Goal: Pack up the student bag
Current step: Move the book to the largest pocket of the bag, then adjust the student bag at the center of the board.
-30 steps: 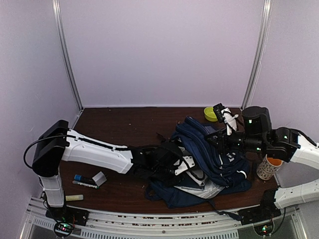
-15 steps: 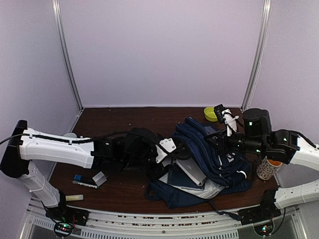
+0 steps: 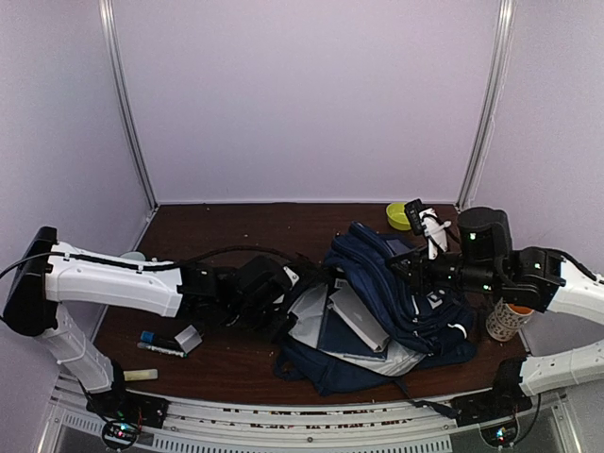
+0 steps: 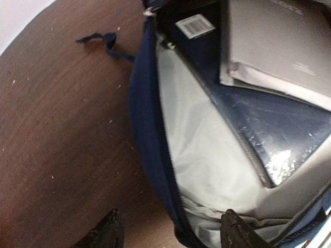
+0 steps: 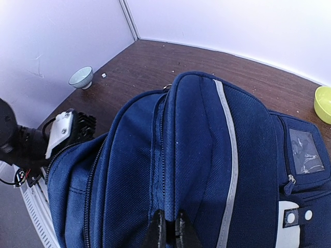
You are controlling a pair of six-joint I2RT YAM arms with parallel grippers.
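1. The student bag point(image 3: 425, 311) is lying open toward the near-right corner. It is already holding a grey book point(image 3: 359, 318) and a dark blue book point(image 4: 269, 129). A blue marker point(image 3: 149, 337) is waiting by the near-left corner, so packing looks partly done.
2. The left pincer point(image 4: 171, 232) is hovering wide open and empty, straddling the rim of the bag's mouth.
3. The right pincer point(image 5: 168, 227) is pinching the bag's top fabric, fully closed, seemingly propping the mouth open.

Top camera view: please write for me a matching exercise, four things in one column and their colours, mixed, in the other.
Things:
1. backpack
2. far bowl
3. table
4. bag lining

Colours:
a. dark brown
b. light grey
c. navy blue
d. yellow

Pairs: 1-c, 2-d, 3-a, 4-b
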